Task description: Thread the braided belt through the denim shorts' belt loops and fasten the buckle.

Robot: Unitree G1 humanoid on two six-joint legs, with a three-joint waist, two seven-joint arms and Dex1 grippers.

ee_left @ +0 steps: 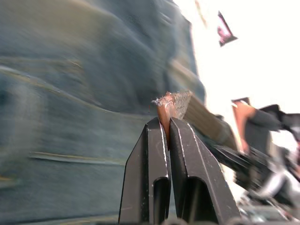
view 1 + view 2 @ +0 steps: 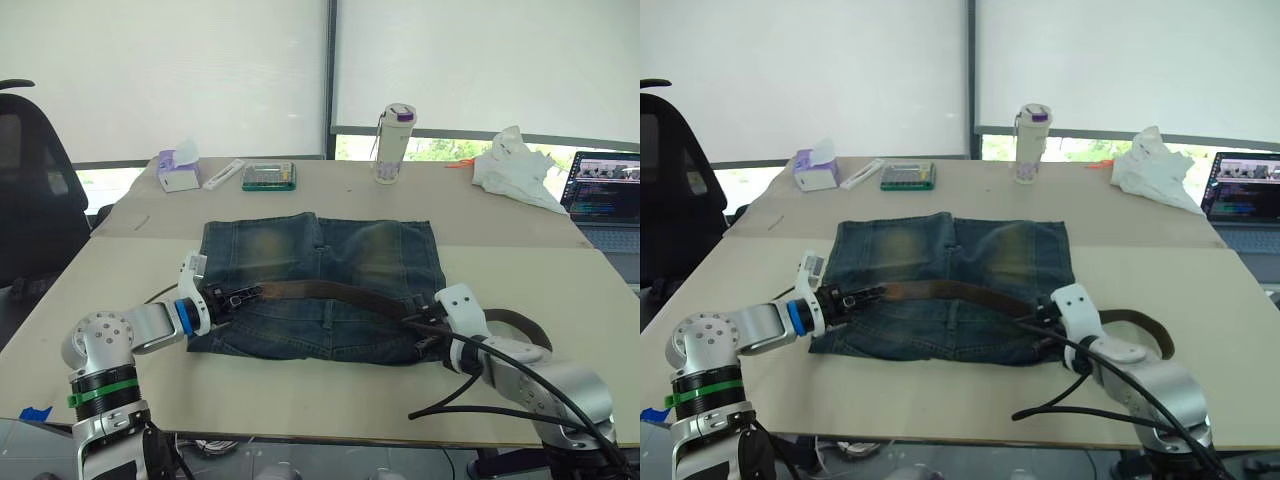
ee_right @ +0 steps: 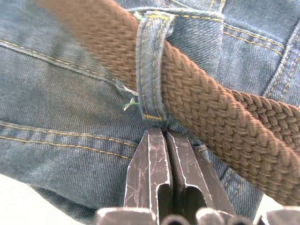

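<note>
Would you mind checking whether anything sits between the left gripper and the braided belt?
No: the left gripper is shut on the braided belt tip. The right gripper is shut at the base of a belt loop.

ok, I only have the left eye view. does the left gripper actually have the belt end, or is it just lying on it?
Observer: It has it. In the left wrist view the left gripper is shut on the braided belt, whose frayed tip pokes out past the fingertips.
Operator: and on the right, is the belt through a loop there?
Observer: Yes. The right wrist view shows the belt passing under a belt loop on the denim shorts.
Operator: right gripper open?
Observer: No. The right gripper is shut, with its tips at the loop's lower end. I cannot tell whether any denim is pinched between them.
</note>
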